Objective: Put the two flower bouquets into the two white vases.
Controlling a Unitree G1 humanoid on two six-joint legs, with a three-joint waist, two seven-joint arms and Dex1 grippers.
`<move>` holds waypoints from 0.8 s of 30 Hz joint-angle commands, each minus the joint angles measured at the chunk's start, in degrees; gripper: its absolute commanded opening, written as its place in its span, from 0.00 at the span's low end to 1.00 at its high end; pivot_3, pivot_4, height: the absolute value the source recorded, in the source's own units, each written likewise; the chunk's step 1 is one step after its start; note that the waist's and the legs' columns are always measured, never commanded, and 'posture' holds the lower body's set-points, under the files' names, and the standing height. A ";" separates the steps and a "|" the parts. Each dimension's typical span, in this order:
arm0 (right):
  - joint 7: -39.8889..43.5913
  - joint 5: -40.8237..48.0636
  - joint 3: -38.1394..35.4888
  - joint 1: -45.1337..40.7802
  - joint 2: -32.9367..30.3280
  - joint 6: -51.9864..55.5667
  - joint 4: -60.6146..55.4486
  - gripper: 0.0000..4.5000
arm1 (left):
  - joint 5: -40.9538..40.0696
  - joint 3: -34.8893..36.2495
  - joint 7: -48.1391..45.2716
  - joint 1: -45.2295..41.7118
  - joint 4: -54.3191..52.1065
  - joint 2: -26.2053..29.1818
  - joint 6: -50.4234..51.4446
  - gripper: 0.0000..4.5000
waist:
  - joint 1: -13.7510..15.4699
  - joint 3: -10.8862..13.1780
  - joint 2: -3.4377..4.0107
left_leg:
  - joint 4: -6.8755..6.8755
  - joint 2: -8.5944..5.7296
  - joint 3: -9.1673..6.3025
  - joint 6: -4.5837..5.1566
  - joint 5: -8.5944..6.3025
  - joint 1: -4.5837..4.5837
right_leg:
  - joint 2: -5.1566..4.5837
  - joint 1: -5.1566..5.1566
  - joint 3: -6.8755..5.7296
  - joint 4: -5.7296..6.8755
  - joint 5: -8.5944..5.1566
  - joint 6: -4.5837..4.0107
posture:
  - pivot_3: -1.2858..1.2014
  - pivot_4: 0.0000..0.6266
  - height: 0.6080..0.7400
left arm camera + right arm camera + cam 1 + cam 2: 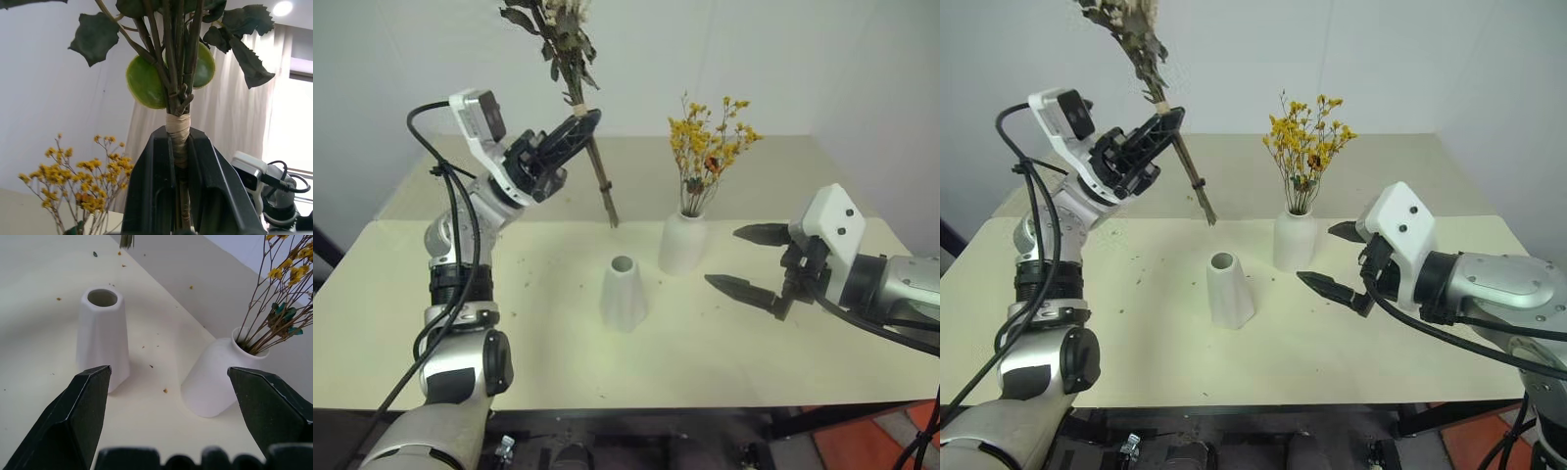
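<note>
Presently my left end effector [570, 135] clamps the rose bouquet [570, 73] aloft, behind the empty cone vase [624, 292] on the counter [548, 333], my right end effector [756, 262] gaping empty; tilted stems could miss its narrow mouth and topple it.

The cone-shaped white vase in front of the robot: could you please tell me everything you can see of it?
The cone-shaped vase is small, matte white, ceramic by its look, widest at the base and tapering to a small round mouth. It stands upright on the pale table and its mouth is empty. The bottle-shaped vase, holding the yellow spray, stands close behind and to its right, not touching. Small flecks of plant debris lie around it. The open right gripper is off to its right, apart from it.
</note>
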 commanded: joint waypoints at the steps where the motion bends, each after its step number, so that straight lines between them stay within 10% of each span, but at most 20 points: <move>1: -1.50 1.32 -2.56 0.48 -0.97 0.43 -1.83 1.00 | 0.36 -1.66 -1.34 0.29 -2.19 -0.29 -0.86 0.02 | -0.04 0.00 0.00 | 0.00 0.00 0.00 0.00 0.00 0.00 | 0.00 0.00 0.00 -0.01 0.00 0.00 | 0.52 0.24 1.00; 24: -5.60 4.24 -1.21 1.08 -1.64 0.19 -1.51 1.00 | 3.11 -7.67 -1.98 5.57 -6.63 -0.22 -1.30 0.02 | 0.05 0.00 0.00 | 0.00 0.01 0.00 0.00 0.00 0.00 | 0.00 0.00 0.01 -0.01 -0.17 0.27 | 0.52 0.24 1.00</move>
